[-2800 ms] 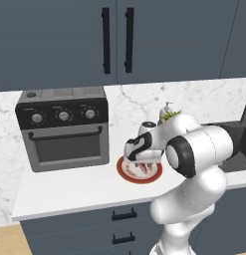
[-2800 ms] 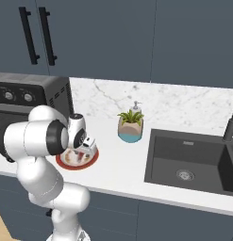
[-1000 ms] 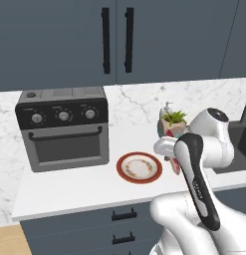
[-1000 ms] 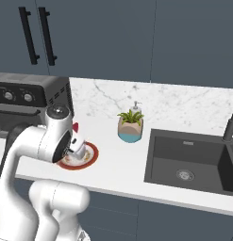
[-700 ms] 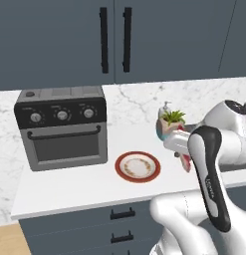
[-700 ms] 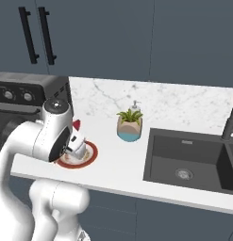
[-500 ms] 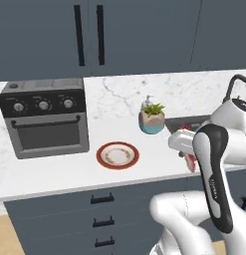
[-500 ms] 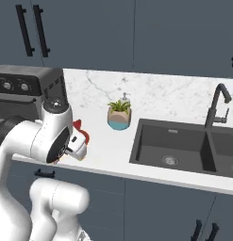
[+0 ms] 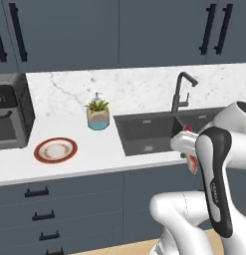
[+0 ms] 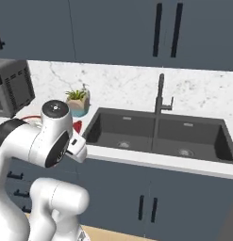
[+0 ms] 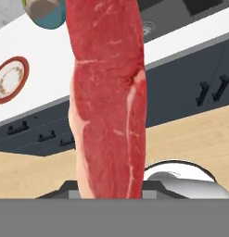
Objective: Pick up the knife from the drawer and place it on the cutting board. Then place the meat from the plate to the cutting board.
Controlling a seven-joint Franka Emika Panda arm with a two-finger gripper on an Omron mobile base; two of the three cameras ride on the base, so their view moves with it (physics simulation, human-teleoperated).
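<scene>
The meat (image 11: pixel 109 97), a red raw strip with pale streaks, hangs lengthwise in my gripper (image 9: pixel 190 155), which is shut on it. From the left base view the meat (image 9: pixel 192 163) shows as a red bit below the hand, in front of the counter edge by the sink. In the right base view the gripper (image 10: pixel 76 135) holds the meat (image 10: pixel 78 126) just left of the sink. The red-rimmed plate (image 9: pixel 56 149) lies bare on the white counter, far left of the hand, and shows again as the plate (image 11: pixel 9 79). Knife and cutting board are out of view.
A dark double sink (image 9: pixel 149 130) with a black faucet (image 9: pixel 180 92) is set into the counter. A potted plant (image 9: pixel 98 115) stands left of it and a toaster oven (image 9: pixel 7 117) at the far left. Closed drawers (image 9: pixel 42 209) sit below; wooden floor lies underneath.
The base has driven to the right, so oven, plate and plant have slid left and the sink has come into view. The meat stays clamped in the gripper, away from the plate.
</scene>
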